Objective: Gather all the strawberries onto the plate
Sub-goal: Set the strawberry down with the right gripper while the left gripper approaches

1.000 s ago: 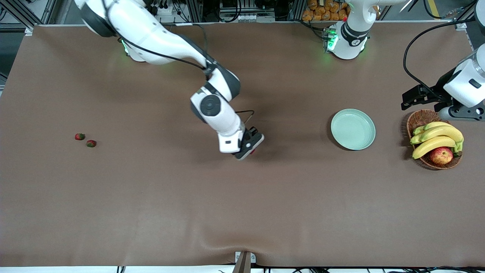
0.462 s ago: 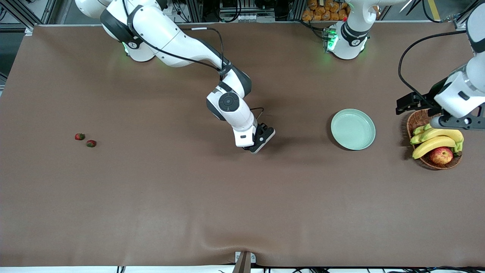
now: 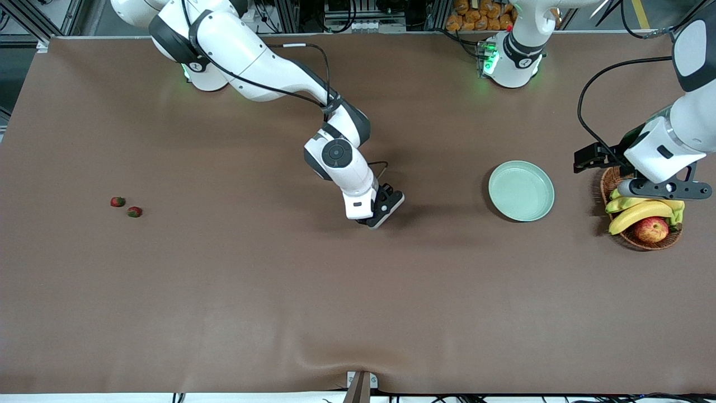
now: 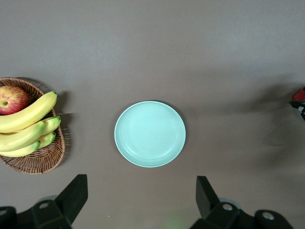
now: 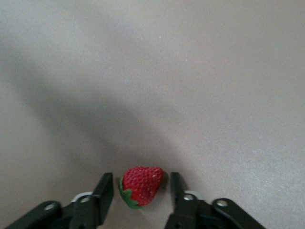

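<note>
Brown table (image 3: 224, 291): right tool (image 5: 138, 191) open around strawberry (image 5: 141, 184).

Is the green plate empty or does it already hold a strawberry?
Empty. The plate shows only its bare mint surface in the left wrist view and the front view; no strawberry lies in it.

The right arm reaches from its base at the top edge of the surface (image 3: 224, 313) to the middle, elbow bent, its end effector (image 5: 139, 191) angled down close over the surface with fingers parted. The left arm waits, end effector (image 4: 138, 200) raised near its end, fingers spread wide.
</note>
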`<state>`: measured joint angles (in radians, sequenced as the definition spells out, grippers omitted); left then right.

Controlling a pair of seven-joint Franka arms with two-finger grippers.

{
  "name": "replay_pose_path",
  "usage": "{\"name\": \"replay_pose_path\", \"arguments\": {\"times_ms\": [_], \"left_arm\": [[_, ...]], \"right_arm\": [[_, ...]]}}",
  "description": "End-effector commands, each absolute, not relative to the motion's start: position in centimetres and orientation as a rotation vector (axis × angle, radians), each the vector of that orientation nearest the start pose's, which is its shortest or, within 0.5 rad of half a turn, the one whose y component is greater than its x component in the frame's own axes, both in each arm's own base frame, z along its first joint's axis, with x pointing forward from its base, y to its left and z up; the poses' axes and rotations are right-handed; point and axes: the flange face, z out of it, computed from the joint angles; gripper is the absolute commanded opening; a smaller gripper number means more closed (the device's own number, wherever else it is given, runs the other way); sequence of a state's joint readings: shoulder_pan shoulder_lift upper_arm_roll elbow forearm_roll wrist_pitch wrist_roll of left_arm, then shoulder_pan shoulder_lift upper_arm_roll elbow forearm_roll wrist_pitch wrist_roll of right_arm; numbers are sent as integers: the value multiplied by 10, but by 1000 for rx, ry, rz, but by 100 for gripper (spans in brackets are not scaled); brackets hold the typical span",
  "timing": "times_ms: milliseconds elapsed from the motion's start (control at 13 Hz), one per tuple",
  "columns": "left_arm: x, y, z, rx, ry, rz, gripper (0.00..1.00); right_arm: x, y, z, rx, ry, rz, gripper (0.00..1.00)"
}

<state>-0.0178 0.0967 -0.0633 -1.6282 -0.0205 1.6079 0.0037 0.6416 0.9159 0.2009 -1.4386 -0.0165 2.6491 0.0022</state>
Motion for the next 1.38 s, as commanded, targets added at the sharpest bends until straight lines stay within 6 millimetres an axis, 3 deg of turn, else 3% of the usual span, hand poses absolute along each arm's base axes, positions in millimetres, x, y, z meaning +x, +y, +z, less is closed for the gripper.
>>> {"name": "replay_pose_path", "arguments": {"times_ms": [0, 154, 462, 615, 769, 923, 1154, 1308], "left_arm": [[583, -49, 542, -3177, 133, 200, 100], [588, -49, 533, -3176, 130, 215, 100], [605, -53, 514, -3208, 117, 157, 100], [617, -76, 492, -3278, 116, 149, 100], [621, -110, 482, -3288, 184, 120, 100], [623, -151, 468, -3288, 266, 75, 100], [621, -215, 439, -3279, 226, 61, 100], [622, -243, 422, -3279, 235, 39, 100]], "right_arm": [[532, 538, 194, -2675, -1027, -386, 100], [546, 526, 209, -2686, -999, -404, 100], [593, 470, 267, -2748, -906, -416, 100], [614, 433, 305, -2800, -847, -377, 100], [637, 376, 333, -2874, -764, -296, 100], [643, 313, 361, -2946, -670, -212, 100], [645, 213, 361, -3028, -489, -93, 100], [640, 151, 353, -3059, -393, -42, 100]]}}
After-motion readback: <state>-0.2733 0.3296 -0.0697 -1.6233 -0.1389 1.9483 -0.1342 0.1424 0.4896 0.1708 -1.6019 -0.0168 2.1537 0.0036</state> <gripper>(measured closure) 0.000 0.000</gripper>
